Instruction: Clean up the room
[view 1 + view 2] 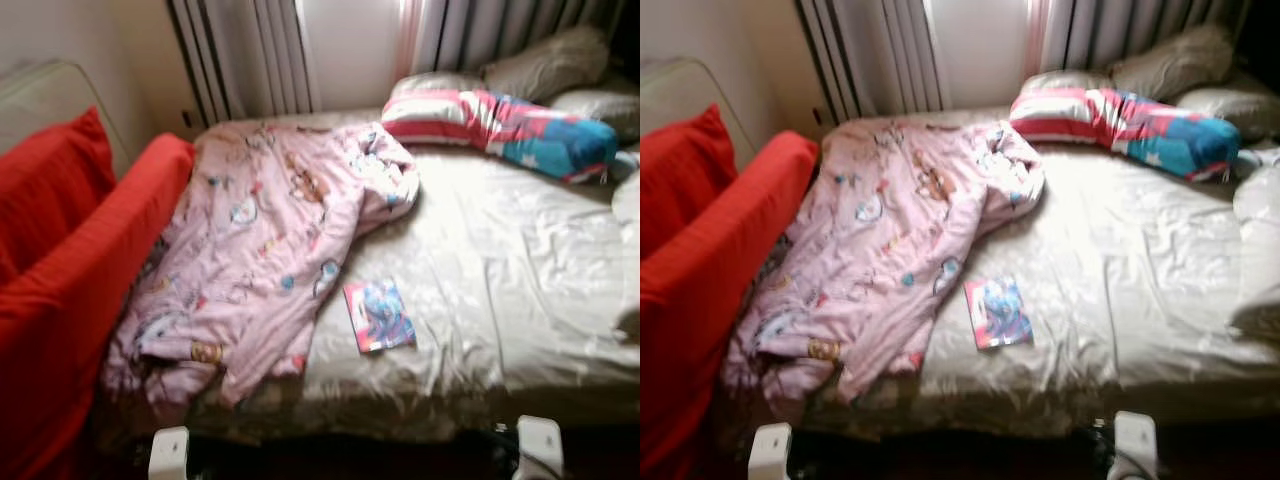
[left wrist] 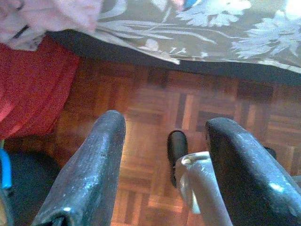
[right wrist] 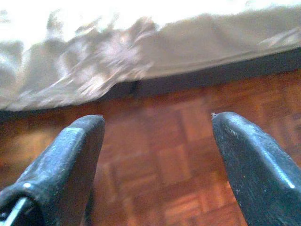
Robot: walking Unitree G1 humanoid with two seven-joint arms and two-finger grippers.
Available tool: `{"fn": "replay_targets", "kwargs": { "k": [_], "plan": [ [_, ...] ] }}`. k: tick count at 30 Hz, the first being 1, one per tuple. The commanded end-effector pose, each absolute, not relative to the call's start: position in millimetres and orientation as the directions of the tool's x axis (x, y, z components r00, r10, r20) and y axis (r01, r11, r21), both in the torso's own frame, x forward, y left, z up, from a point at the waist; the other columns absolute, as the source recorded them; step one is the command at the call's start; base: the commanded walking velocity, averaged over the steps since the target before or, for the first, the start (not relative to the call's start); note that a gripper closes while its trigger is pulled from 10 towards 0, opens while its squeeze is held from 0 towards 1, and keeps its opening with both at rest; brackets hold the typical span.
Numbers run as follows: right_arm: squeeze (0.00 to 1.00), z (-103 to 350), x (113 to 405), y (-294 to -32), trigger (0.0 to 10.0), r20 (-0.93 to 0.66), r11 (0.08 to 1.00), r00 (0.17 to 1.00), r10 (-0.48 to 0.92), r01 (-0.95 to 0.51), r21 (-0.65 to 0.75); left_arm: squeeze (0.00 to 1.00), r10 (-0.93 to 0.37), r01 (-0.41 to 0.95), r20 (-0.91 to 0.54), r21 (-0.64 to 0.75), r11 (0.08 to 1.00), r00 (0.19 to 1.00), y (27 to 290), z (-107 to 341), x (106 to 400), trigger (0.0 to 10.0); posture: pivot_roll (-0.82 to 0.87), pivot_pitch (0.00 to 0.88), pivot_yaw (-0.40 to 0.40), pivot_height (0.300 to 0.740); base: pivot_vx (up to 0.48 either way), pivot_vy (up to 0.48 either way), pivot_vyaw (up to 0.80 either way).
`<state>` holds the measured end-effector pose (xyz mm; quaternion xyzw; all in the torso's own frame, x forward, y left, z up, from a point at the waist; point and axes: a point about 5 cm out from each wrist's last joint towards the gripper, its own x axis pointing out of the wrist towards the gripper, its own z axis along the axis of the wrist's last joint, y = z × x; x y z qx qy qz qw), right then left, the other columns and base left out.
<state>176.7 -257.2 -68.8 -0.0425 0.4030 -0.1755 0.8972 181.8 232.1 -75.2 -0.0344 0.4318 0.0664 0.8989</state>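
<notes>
A crumpled pink blanket [image 1: 260,250] with cartoon prints lies over the left half of a bed [image 1: 500,270] and hangs off its near corner. A small colourful book [image 1: 379,316] rests on the beige sheet near the bed's front edge. A red, white and blue striped pillow [image 1: 500,125] lies at the head, with grey pillows [image 1: 550,60] behind it. My left gripper [image 2: 162,125] hangs open over the parquet floor beside the bed edge. My right gripper [image 3: 157,120] hangs open above the floor, nothing between its fingers.
A red sofa [image 1: 70,280] with a red cushion [image 1: 45,180] stands tight against the bed's left side. Curtains [image 1: 260,55] and a bright window are behind the bed. Wooden parquet [image 3: 164,160] lies between me and the bed. My foot [image 2: 178,146] shows below the left gripper.
</notes>
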Motion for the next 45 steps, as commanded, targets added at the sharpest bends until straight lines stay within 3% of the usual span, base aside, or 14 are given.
{"fn": "replay_targets", "kwargs": {
  "k": [1,15,20,23,35,39,45],
  "plan": [
    [0.00,-71.9,173.5,-248.9,10.0,-0.703,0.935,0.621,-0.345,0.289,-0.204,0.00,0.097,-0.152,-0.786,0.004,0.988,0.610,234.7,-75.1,181.1,10.0,-0.05,0.000,0.050,0.740,0.000,0.000,0.00],
    [0.00,-63.5,159.1,-270.3,10.0,-0.584,0.880,0.662,-0.470,0.399,-0.256,0.00,0.094,-0.147,-0.789,0.005,0.989,0.608,234.6,-75.4,180.5,10.0,-0.07,0.000,0.041,0.740,0.000,0.000,0.00],
    [0.00,-72.2,145.4,-265.6,10.0,-0.642,0.901,0.646,-0.414,0.390,-0.189,0.00,0.094,-0.148,-0.789,0.004,0.989,0.607,234.5,-75.4,180.5,10.0,-0.08,0.000,0.041,0.740,0.000,0.000,0.00],
    [0.00,-83.9,127.6,-260.0,10.0,-0.720,0.905,0.568,-0.398,0.372,-0.207,0.00,0.093,-0.148,-0.788,0.002,0.989,0.608,234.2,-75.4,180.7,10.0,-0.07,0.000,0.039,0.740,0.000,0.000,0.00],
    [0.00,-99.5,78.0,-263.2,10.0,-0.827,0.897,0.396,-0.400,0.356,-0.263,0.00,0.095,-0.144,-0.790,0.009,0.990,0.606,235.1,-75.1,181.0,10.0,-0.07,0.000,0.051,0.740,0.000,0.000,0.00],
    [0.00,-99.6,84.1,-259.5,10.0,-0.828,0.899,0.410,-0.382,0.374,-0.229,0.00,0.094,-0.140,-0.789,0.010,0.990,0.607,235.4,-74.8,181.3,10.0,-0.07,0.000,0.054,0.740,0.000,0.000,0.00],
    [0.00,-93.0,116.8,-250.4,10.0,-0.791,0.921,0.515,-0.330,0.359,-0.151,0.00,0.090,-0.127,-0.790,0.016,0.992,0.606,236.0,-74.6,181.6,10.0,-0.07,0.000,0.057,0.740,0.000,0.000,0.00]
  ]
}}
